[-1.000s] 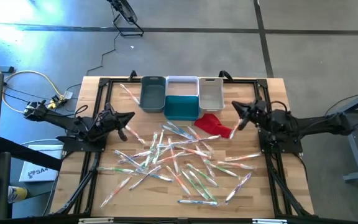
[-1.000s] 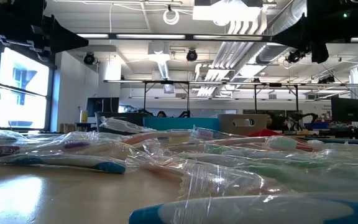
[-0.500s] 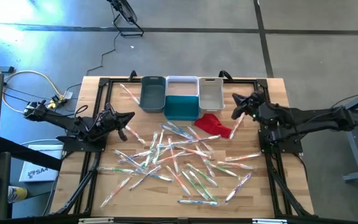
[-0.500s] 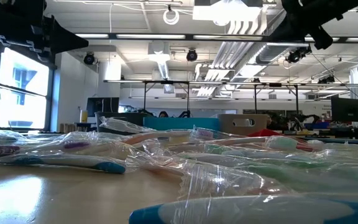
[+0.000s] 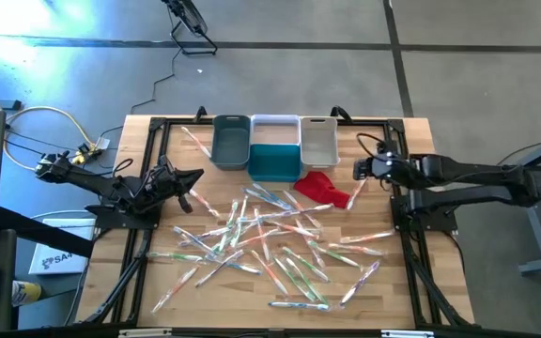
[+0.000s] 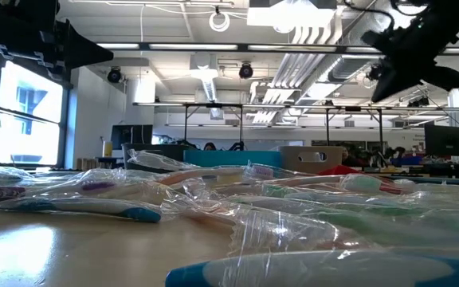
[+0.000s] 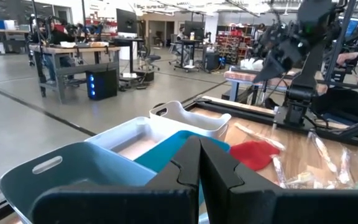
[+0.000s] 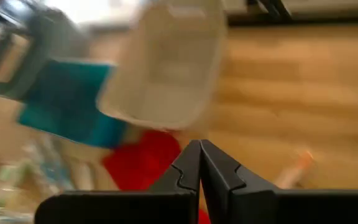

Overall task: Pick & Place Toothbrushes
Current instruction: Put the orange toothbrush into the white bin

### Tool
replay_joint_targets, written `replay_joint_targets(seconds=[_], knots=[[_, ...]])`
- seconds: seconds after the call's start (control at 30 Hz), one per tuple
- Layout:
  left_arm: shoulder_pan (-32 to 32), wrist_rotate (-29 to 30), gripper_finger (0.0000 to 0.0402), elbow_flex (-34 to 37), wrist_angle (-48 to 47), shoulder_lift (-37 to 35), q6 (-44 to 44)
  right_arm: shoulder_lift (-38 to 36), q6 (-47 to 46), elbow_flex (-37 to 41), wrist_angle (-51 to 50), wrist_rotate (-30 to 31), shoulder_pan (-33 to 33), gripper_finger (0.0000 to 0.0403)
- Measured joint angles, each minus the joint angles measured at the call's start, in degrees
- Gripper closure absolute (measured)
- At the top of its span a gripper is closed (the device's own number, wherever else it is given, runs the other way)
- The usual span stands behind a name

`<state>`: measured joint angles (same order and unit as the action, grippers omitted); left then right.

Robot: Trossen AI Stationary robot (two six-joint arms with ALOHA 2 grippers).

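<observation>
My right pincer (image 5: 358, 170), pressed together and empty, hangs right of centre near the crumpled red cloth (image 5: 325, 189), my left pincer (image 5: 198, 176) likewise closed at centre left, while the clear-wrapped plastic toothbrushes (image 5: 270, 239) lie scattered across the wooden surface (image 5: 374, 216) below centre.

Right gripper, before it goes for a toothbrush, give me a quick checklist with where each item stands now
1. Right gripper empty: ok, fingers shut on nothing.
2. Open for a pick: not ok, jaws are closed.
3. Toothbrushes within view and loose on the table: ok, scattered across the middle.
4. Red cloth out of the way: not ok, it lies close to the right gripper, beside nearby brushes.
5. Bins free to receive: ok, the grey, teal and white bins look empty.
6. Left gripper out of the path: ok, parked shut at the table's left.
</observation>
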<state>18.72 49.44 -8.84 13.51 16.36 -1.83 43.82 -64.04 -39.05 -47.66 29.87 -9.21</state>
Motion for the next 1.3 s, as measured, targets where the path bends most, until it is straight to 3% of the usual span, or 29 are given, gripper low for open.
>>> replay_joint_targets(seconds=[0.33,0.87,1.1,1.3], knots=[[0.0,0.72,0.0402,0.0,0.0,0.0,-0.17,7.82,2.61,0.0,-4.98,-6.33,-6.57,0.0401],[0.0,0.86,0.0402,0.0,-0.15,0.0,-0.17,16.73,18.7,0.0,0.04,-6.45,-7.04,0.0401],[0.0,0.86,0.0402,0.0,-0.15,0.0,-0.17,16.78,8.71,0.0,-1.97,-9.46,-7.8,0.0401],[0.01,0.86,0.0402,0.0,-0.15,0.0,-0.17,17.15,6.96,0.0,-5.52,-9.18,-7.79,0.0386]])
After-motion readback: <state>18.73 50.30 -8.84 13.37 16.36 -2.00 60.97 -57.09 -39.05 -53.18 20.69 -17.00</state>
